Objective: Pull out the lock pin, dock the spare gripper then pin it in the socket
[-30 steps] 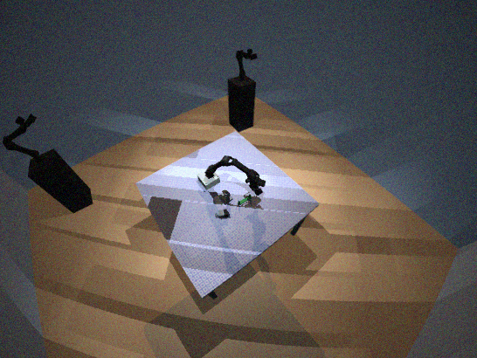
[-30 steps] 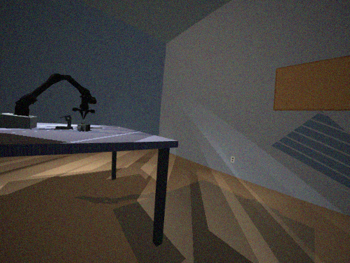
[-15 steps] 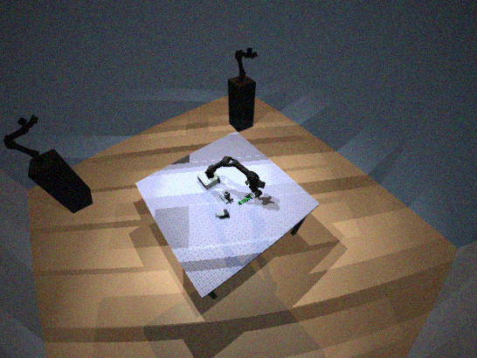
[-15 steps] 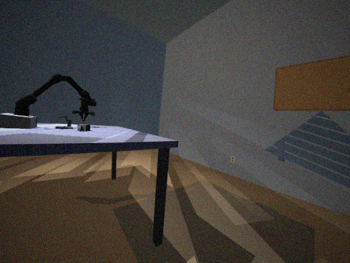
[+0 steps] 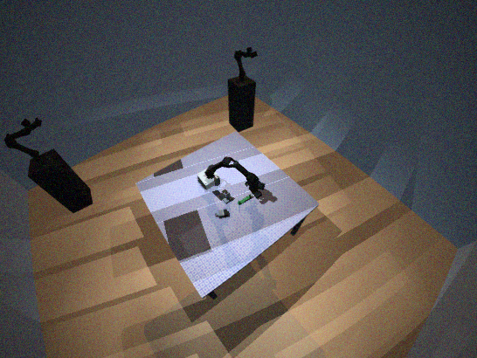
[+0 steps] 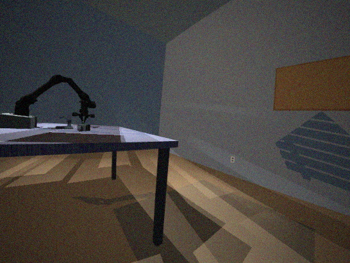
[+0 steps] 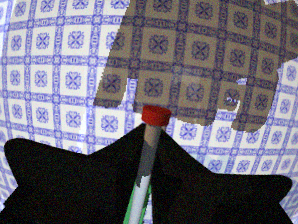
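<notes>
My gripper (image 5: 259,195) (image 6: 83,120) (image 7: 149,130) is shut on the lock pin (image 7: 143,187), a slim grey-white rod with a red end beyond the fingertips. In the top view it hangs right of the green piece (image 5: 245,200), which shows partly behind the pin in the wrist view. A dark fixture (image 5: 224,196) (image 6: 69,123), seemingly the mount, stands left of the green piece, with a low base and short post; the gripper and pin are clear of it. A small grey-and-dark block (image 5: 223,213) (image 6: 84,127) lies nearer the front; whether it is the spare gripper is unclear.
The white box (image 5: 205,179) (image 6: 16,120) under my arm's base stands behind the dark fixture. The patterned table (image 5: 245,236) has its edge (image 6: 141,145) beyond the small block. Two more arms on black pedestals (image 5: 241,105) (image 5: 61,183) stand away from the table.
</notes>
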